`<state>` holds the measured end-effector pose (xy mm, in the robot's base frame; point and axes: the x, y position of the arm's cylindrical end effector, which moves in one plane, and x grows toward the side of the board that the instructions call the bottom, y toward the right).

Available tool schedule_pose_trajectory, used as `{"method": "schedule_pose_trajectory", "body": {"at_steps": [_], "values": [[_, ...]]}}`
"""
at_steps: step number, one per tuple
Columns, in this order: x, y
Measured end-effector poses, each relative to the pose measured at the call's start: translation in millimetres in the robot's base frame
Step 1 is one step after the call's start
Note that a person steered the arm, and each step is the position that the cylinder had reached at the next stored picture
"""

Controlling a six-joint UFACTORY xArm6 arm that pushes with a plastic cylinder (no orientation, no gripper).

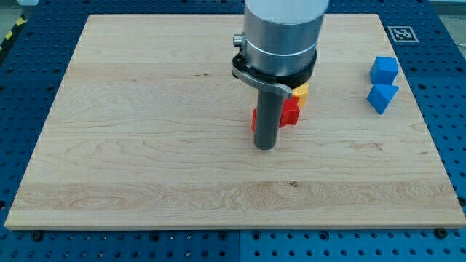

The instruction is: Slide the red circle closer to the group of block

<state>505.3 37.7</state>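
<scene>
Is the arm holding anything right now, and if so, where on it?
Nothing is held; the arm ends in a plain rod. My tip rests on the board right in front of the red blocks, partly hiding them; contact cannot be told.

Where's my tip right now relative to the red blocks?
My tip sits near the board's middle, just below and in front of the red blocks, which the rod partly hides; a yellow block peeks out behind them, toward the view's top.
</scene>
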Motion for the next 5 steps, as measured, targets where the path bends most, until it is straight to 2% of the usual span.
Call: {"method": "schedule_pose_trajectory", "body": {"at_steps": [3,5], "values": [[-13.0,-9.7],[-36.4,-9.8]]}}
